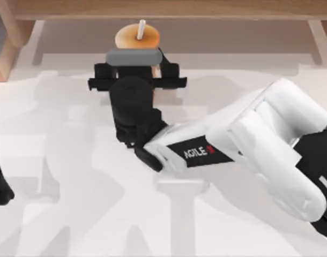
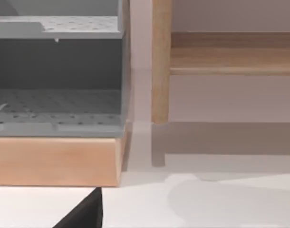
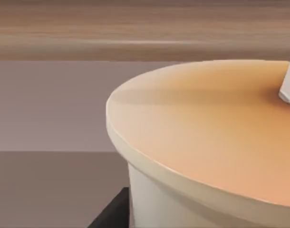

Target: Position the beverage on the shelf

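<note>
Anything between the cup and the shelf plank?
No. The right wrist view shows bare backdrop between the cup and the plank beyond it.

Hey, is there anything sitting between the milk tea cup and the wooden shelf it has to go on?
Nothing visible does. In the top view the beverage sits at the right gripper, just in front of the shelf, with bare surface between them. The right wrist view shows the plank behind the lid, nothing between.

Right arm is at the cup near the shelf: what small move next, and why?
Probably ease the right gripper a little farther toward the shelf. In the top view the beverage stands just short of the plank's front edge, and the right wrist view shows the plank still beyond the lid. The left arm sits parked at the left edge.
</note>
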Controlling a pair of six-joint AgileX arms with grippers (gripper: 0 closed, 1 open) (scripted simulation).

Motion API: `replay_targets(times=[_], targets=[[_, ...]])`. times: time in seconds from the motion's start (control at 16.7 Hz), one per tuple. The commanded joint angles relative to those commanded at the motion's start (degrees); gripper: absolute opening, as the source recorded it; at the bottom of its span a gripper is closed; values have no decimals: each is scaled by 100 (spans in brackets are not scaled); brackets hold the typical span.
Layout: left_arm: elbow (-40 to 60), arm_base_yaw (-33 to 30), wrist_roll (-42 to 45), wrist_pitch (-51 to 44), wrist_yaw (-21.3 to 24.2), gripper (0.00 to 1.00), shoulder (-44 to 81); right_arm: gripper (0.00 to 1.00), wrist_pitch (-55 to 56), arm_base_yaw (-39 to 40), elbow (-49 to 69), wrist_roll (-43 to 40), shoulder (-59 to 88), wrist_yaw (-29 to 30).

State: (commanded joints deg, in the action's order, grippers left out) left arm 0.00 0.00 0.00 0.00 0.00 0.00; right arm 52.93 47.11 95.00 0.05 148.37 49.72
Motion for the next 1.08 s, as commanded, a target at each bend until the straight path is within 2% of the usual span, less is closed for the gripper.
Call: replay_targets(times=[0.24,0.3,1.08], targets=[[0,0,0,0,0,100,0,2,0,0,0,0,0,0],[0,0,0,0,0,100,0,0,0,0,0,0,0,0],[0,0,0,0,0,100,0,0,-131,19,-19,11,-156,0]])
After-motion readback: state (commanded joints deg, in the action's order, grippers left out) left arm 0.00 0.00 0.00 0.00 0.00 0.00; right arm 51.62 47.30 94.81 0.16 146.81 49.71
